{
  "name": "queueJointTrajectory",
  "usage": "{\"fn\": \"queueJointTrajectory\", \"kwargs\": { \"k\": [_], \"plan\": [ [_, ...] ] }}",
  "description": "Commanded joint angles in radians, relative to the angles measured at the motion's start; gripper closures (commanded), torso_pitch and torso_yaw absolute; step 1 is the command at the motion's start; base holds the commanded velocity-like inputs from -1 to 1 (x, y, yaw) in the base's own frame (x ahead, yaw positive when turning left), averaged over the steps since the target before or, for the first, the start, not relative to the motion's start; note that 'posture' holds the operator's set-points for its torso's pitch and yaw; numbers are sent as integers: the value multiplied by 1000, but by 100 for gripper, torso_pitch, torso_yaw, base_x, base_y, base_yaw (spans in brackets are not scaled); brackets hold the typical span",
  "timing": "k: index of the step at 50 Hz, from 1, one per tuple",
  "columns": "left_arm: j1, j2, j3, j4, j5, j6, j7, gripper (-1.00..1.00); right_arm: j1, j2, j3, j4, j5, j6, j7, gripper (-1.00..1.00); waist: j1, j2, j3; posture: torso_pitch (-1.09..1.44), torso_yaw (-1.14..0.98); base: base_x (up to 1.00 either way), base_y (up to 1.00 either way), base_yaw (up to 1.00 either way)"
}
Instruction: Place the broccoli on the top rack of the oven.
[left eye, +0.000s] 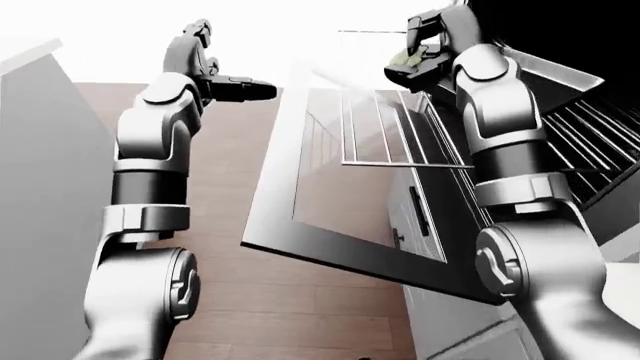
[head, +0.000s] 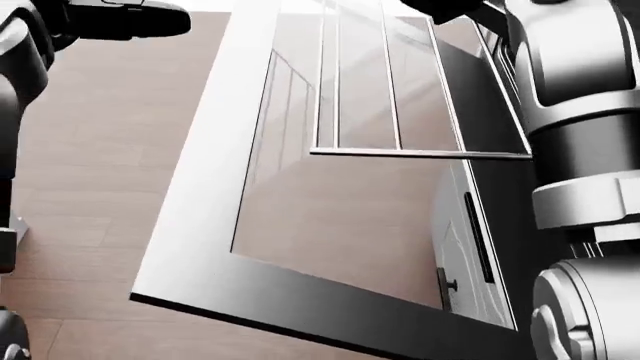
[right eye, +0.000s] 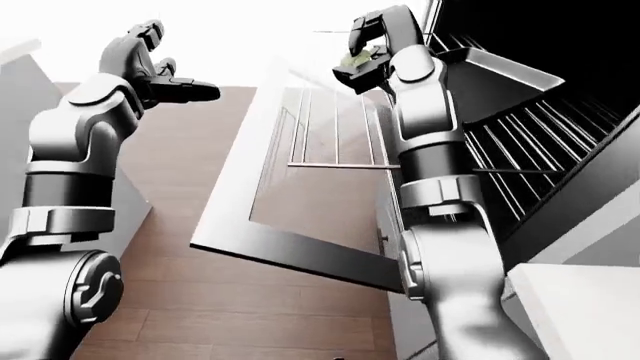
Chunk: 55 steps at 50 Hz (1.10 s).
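The green broccoli (left eye: 409, 56) sits in my right hand (left eye: 415, 54), whose dark fingers close round it; it also shows in the right-eye view (right eye: 357, 58). The hand is raised at the top of the left-eye view, above the pulled-out wire rack (left eye: 385, 127) and beside the dark oven cavity (right eye: 530, 67). The oven door (left eye: 340, 187) hangs open below, its glass showing the floor. My left hand (left eye: 235, 88) is open and empty, held high at the left over the wooden floor.
More wire racks (right eye: 540, 150) show inside the oven at the right. A grey cabinet side (left eye: 40, 195) stands at the left. A white counter corner (right eye: 590, 307) is at the bottom right. Wooden floor (left eye: 250, 307) lies below the door.
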<state>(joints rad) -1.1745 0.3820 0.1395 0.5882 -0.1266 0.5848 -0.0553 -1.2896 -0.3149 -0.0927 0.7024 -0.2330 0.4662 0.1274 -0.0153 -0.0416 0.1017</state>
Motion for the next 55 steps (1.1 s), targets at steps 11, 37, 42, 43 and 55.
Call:
{"fn": "queueJointTrajectory", "kwargs": {
  "k": [11, 37, 42, 43, 55],
  "plan": [
    [-84, 41, 27, -44, 12, -37, 4, -100, -151, -45, -3, 66, -22, -64, -14, 100, -4, 80, -70, 0, 0, 0, -6, 0],
    [-70, 23, 25, -39, 11, -49, 12, -100, -341, -227, 1, 449, -172, -182, -20, 100, 11, 54, -76, 0, 0, 0, -5, 0],
    [-62, 21, 26, -38, 8, -55, 13, -100, -339, -247, -2, 469, -209, -200, -22, 100, 7, 58, -80, 0, 0, 0, 0, 0],
    [-60, 22, 27, -42, 7, -53, 13, -100, -341, -250, -1, 472, -217, -202, -20, 100, 7, 56, -80, 0, 0, 0, 0, 0],
    [-42, 26, 30, -52, -2, -55, 16, -100, -314, -272, 11, 512, -322, -254, -50, 100, 15, 42, -92, 0, 0, 0, 0, 0]
  ]
}}
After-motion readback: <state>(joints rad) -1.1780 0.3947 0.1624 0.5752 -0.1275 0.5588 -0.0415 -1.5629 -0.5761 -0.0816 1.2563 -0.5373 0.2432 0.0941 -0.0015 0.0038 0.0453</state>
